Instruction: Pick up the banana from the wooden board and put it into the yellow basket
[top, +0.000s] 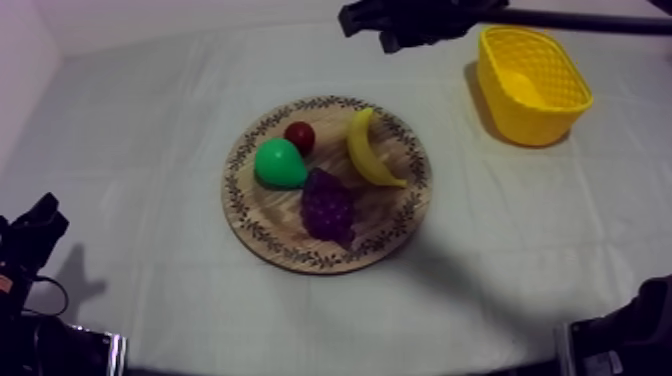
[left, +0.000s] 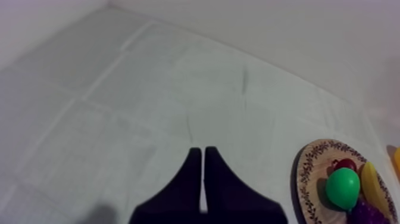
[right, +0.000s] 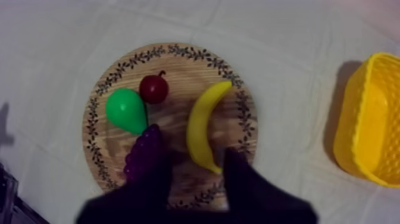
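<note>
Both jaws empty: right jaws apart over banana (right: 202, 128) on board (right: 178, 68); left jaws pressed together.

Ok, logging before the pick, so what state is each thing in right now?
banana: lying on the wooden board, ungripped
pear: on the board
bunch of grapes: on the board
small red fruit: on the board
yellow basket: upright, empty
left gripper: shut, empty
right gripper: open, above the board
</note>
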